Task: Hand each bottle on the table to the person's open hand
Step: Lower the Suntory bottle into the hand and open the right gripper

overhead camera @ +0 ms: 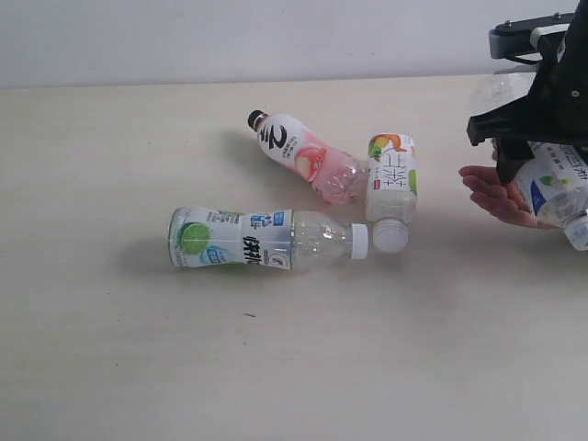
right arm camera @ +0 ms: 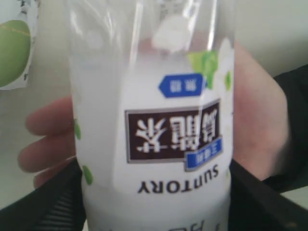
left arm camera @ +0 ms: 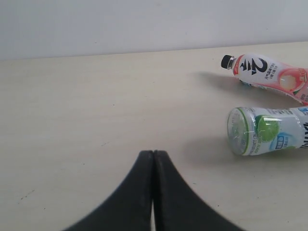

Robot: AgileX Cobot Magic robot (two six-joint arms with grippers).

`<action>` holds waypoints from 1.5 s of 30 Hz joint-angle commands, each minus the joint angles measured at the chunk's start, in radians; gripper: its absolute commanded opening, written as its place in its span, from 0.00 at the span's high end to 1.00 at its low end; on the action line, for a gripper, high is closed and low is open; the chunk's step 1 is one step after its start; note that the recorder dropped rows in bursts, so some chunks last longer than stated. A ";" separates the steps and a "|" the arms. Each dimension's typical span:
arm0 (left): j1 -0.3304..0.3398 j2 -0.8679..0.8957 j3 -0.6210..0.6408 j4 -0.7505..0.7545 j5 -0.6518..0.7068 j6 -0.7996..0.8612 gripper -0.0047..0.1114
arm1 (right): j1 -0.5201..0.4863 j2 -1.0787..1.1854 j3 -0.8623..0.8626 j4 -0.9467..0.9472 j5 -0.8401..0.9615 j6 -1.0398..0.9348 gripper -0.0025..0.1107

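My right gripper (overhead camera: 537,156) is shut on the leafy white-blue bottle (overhead camera: 554,188), holding it over the person's open hand (overhead camera: 496,195). Seen from the right wrist, that bottle (right arm camera: 163,139) fills the frame between the two dark fingers (right arm camera: 53,202), with the hand (right arm camera: 260,130) behind it. On the table (overhead camera: 110,349) lie three bottles: the pink-white one with a black cap (overhead camera: 303,153), the orange-green one (overhead camera: 391,188) and the lime-green one (overhead camera: 262,239). My left gripper (left arm camera: 153,155) is shut and empty, away from the lime-green bottle (left arm camera: 267,131) and the pink-white bottle (left arm camera: 267,72).
A pale wall (overhead camera: 230,37) runs behind the table's far edge. The lime-green bottle's white cap (overhead camera: 359,242) almost touches the cap of the orange-green bottle (overhead camera: 390,237).
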 commanded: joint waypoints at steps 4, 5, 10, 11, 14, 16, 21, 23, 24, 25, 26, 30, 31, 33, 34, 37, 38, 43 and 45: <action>-0.003 -0.007 0.003 -0.014 -0.003 0.001 0.96 | -0.005 0.006 -0.004 -0.057 -0.029 0.040 0.89; -0.003 -0.007 0.003 -0.014 -0.003 0.001 0.96 | -0.005 0.006 -0.004 -0.057 -0.029 0.038 0.86; -0.003 -0.007 0.003 -0.014 -0.003 0.001 0.96 | -0.005 0.006 -0.004 -0.045 -0.025 0.013 0.71; -0.003 -0.007 0.003 -0.014 -0.003 0.001 0.96 | -0.005 0.006 -0.004 -0.045 -0.025 0.013 0.69; -0.003 -0.007 0.003 -0.014 -0.003 0.001 0.96 | -0.005 0.006 -0.004 -0.045 -0.023 0.013 0.65; -0.003 -0.007 0.003 -0.014 -0.003 0.001 0.96 | -0.005 0.006 -0.004 -0.045 -0.018 0.007 0.66; -0.003 -0.007 0.003 -0.014 -0.003 0.001 0.96 | -0.005 0.017 -0.004 -0.045 -0.018 -0.022 0.66; -0.003 -0.007 0.003 -0.014 -0.003 0.001 0.96 | -0.005 0.031 -0.004 -0.045 -0.018 -0.022 0.66; -0.003 -0.007 0.003 -0.014 -0.003 0.001 0.96 | -0.005 0.036 -0.004 -0.045 -0.024 -0.022 0.66; -0.003 -0.007 0.003 -0.014 -0.003 0.001 0.96 | -0.005 0.036 -0.004 -0.045 -0.029 -0.022 0.65; -0.003 -0.007 0.003 -0.014 -0.003 0.001 0.96 | -0.005 0.036 -0.004 -0.040 -0.037 -0.022 0.64; -0.003 -0.007 0.003 -0.014 -0.003 0.001 0.96 | -0.005 0.036 -0.004 -0.038 -0.048 -0.027 0.45; -0.003 -0.007 0.003 -0.014 -0.003 0.001 0.96 | -0.003 0.036 -0.004 -0.038 -0.048 -0.029 0.39; -0.003 -0.007 0.003 -0.014 -0.003 0.001 0.96 | -0.003 0.036 -0.004 -0.038 -0.048 -0.037 0.27; -0.003 -0.007 0.003 -0.014 -0.003 0.001 0.96 | -0.003 0.036 -0.004 -0.035 -0.049 -0.049 0.24; -0.003 -0.007 0.003 -0.014 -0.003 0.001 0.96 | -0.003 0.036 -0.004 -0.025 -0.049 -0.071 0.20; -0.003 -0.007 0.003 -0.014 -0.003 0.001 0.96 | -0.003 0.036 -0.004 -0.023 -0.051 -0.079 0.20; -0.003 -0.007 0.003 -0.014 -0.003 0.001 0.96 | -0.003 0.016 -0.004 -0.021 -0.055 -0.093 0.20; -0.003 -0.007 0.003 -0.014 -0.003 0.001 0.96 | -0.003 -0.009 -0.004 -0.021 -0.064 -0.098 0.20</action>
